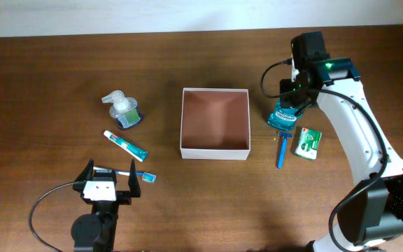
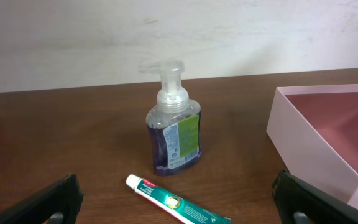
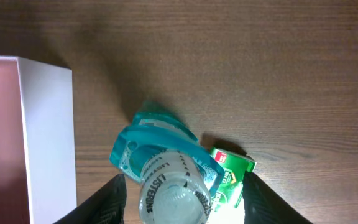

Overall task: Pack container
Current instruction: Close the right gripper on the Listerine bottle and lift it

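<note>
The container sat open and empty at the centre of the bench. We judged it light, thin-walled and easily dented, best taken by one wall. Just right of it, the right fingers straddled a mouthwash bottle, not yet clamped. At lower left, the left fingers gaped wide, holding nothing.

The brown wooden table carries a box near its middle. Left of the box, well apart, stands a pump bottle. A toothpaste tube lies left of the box's near corner, and a toothbrush lies nearer the robot. Just right of the box stands a teal bottle, with a slim blue item and a green packet beside it.
</note>
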Available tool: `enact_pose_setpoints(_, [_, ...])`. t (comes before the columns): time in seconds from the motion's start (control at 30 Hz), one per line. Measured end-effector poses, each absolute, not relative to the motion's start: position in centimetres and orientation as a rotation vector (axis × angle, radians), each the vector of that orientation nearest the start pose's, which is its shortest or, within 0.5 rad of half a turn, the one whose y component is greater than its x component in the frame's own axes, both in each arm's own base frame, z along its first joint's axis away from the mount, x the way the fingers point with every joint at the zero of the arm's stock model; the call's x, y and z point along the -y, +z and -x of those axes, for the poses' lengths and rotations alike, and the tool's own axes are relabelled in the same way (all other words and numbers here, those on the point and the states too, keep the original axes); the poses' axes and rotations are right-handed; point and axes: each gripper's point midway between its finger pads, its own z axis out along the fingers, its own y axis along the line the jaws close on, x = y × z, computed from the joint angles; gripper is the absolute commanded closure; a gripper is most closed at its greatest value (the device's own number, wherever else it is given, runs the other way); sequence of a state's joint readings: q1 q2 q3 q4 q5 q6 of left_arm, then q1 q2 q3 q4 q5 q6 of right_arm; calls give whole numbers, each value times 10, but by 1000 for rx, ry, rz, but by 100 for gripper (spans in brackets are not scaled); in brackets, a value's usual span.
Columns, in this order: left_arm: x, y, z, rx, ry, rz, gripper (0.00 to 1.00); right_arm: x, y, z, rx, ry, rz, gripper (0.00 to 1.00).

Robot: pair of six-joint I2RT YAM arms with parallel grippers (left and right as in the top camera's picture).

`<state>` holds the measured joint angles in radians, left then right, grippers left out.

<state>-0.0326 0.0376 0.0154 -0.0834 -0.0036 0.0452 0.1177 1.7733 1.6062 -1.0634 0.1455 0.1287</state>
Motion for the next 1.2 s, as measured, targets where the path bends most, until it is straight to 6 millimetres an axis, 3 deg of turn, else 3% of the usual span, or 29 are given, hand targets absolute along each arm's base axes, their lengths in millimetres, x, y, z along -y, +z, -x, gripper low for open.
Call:
enact_pose_setpoints(0.13, [7,152,-247,-1675,13,-62,1,-24,162,-411,-2759,-125,-101,1])
enact_pose_setpoints(0.57, [7,152,-247,-1675,13,-62,1,-25,160,-419,-2734,-99,-195,1])
enact_pose_setpoints(0.7, [7,152,-247,-1675,13,-62,1,-25,160,-419,-2733,-97,-205,12])
enact_pose_setpoints(0.73, [7,152,-247,-1675,13,-62,1,-25,160,-419,-2733,-98,-201,24])
enact_pose_setpoints(0.83, [7,152,-247,-1675,12,-62,1,-25,160,-419,-2732,-94,-211,38])
enact_pose_setpoints(1.07, [7,152,-247,-1675,13,-62,0,-25,156,-418,-2744,-98,-215,42])
enact_pose_setpoints(1.2, [7,152,-247,-1675,13,-62,1,-25,143,-416,-2788,-111,-217,50])
